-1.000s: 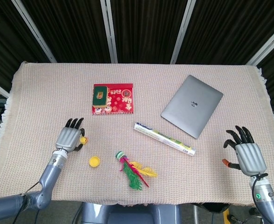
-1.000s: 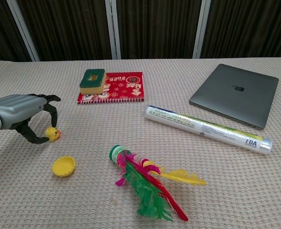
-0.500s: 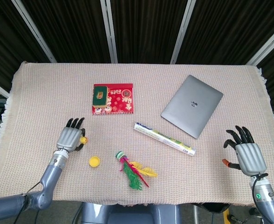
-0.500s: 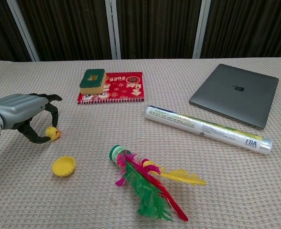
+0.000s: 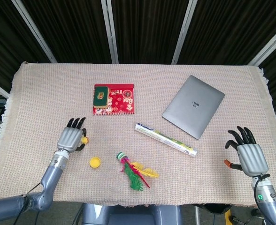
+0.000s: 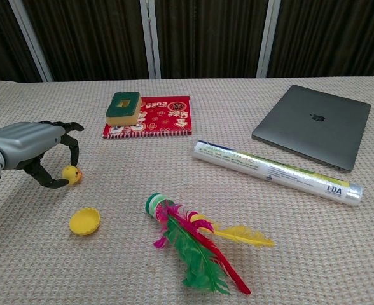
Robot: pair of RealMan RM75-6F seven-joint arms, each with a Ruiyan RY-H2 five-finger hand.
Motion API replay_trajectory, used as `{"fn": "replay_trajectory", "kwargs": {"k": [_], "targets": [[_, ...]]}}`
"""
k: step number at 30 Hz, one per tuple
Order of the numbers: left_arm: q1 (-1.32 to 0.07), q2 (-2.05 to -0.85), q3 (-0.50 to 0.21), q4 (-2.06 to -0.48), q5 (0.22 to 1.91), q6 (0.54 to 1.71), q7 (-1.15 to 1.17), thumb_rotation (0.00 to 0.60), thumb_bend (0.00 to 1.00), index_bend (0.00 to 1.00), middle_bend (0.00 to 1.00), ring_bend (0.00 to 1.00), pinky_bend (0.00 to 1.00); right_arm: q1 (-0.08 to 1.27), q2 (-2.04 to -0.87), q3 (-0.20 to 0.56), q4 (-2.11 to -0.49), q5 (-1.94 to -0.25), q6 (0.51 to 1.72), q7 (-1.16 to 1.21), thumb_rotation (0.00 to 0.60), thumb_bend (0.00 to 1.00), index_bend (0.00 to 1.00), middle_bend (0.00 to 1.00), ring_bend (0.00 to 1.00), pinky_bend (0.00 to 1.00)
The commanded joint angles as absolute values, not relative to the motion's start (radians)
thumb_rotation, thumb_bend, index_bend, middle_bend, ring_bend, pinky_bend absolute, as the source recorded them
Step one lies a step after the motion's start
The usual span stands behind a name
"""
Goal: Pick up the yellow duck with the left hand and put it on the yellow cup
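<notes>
Step in hand: the left hand [image 6: 29, 147] is pinching the yellow duck [image 6: 70, 174] at the near left of the table [image 5: 44, 89], the grasp seemingly just made and the lift hardly begun.
Left fingers: the fingers [image 6: 69, 141] are arching over the duck and the thumb is pressing in from below-left, so the toy is sitting clamped between them; whether it is clear of the cloth I cannot tell from either view.
Right hand: the right hand [image 5: 249, 154] is hanging at the near right edge of the table, its fingers apart and holding nothing.
Duck's place: it is sitting at the left hand's fingertips, well left of the feathered shuttlecock [image 6: 190, 240] and a little farther from the robot than the yellow cup [image 6: 85, 221].
Cup's place: the cup is lying near and slightly right of the duck, apart from it, its open mouth tilting up.
Duck's heading: the orange beak is pointing right, toward the table's middle; the body is too small and round for me to name a long axis with confidence.
Next move: the hand is needing to raise the duck, carry it nearer and a touch right, and settle it on the shallow cup without knocking the cup away.
</notes>
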State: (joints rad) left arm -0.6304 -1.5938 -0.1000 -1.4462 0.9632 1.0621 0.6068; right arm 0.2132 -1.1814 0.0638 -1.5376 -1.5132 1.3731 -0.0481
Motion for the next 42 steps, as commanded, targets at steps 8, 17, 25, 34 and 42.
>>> {"fn": "replay_trajectory", "kwargs": {"k": [8,17,25,34,42], "targets": [[-0.616,-1.546,-0.090,-1.519,1.048,1.114,0.585,0.600,0.34,0.50,0.00,0.00,0.00,0.211,-1.188,0.076,-1.527,-1.496,1.381,-0.079,0.600,0.00,0.49,0.16,0.00,0.00],[-0.609,-1.522,-0.089,-1.627,1.137,1.169,0.582,0.600,0.34,0.50,0.00,0.00,0.00,0.206,-1.196,0.089,-1.517,-1.482,1.399,-0.102,0.600,0.00,0.49,0.16,0.00,0.00],[-0.620,-1.581,-0.086,-1.602,1.157,1.164,0.601,0.600,0.34,0.50,0.00,0.00,0.00,0.206,-1.198,0.093,-1.517,-1.476,1.399,-0.101,0.600,0.00,0.49,0.16,0.00,0.00],[-0.635,-1.632,-0.103,-1.570,1.132,1.139,0.602,0.600,0.34,0.50,0.00,0.00,0.00,0.210,-1.199,0.095,-1.516,-1.472,1.391,-0.102,0.600,0.00,0.49,0.16,0.00,0.00],[-0.647,-1.651,-0.109,-1.533,1.130,1.120,0.604,0.600,0.34,0.50,0.00,0.00,0.00,0.185,-1.188,0.091,-1.519,-1.466,1.422,-0.097,0.600,0.00,0.49,0.16,0.00,0.00]]}}
